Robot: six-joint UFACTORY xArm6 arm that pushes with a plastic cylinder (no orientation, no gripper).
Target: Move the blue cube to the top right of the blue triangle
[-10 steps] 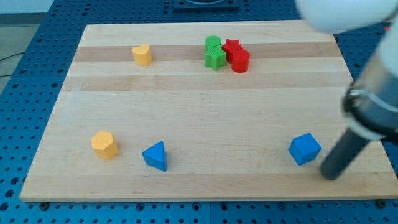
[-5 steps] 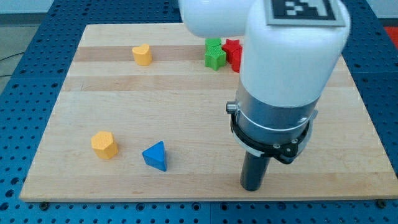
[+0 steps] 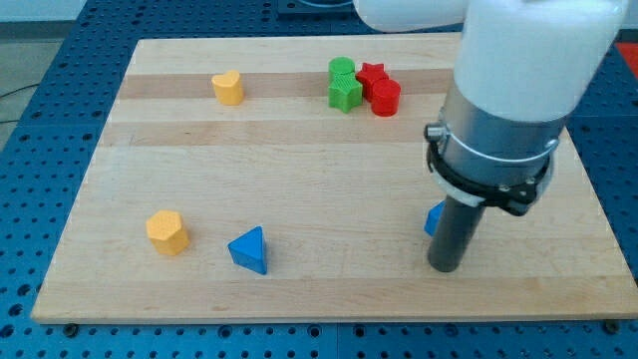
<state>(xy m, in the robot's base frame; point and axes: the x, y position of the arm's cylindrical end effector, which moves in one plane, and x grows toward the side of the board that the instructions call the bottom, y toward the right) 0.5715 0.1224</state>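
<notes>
Your dark rod's tip [image 3: 445, 267] touches the mostly hidden blue plastic cube [image 3: 435, 218]; its facing is unclear. No hand. Bare wooden board [image 3: 329, 179] lies leftward to the blue plastic triangle [image 3: 249, 249].

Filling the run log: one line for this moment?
my tip touching blue cube, mostly hidden | blue triangle far toward view's left | cube not yet placed
</notes>
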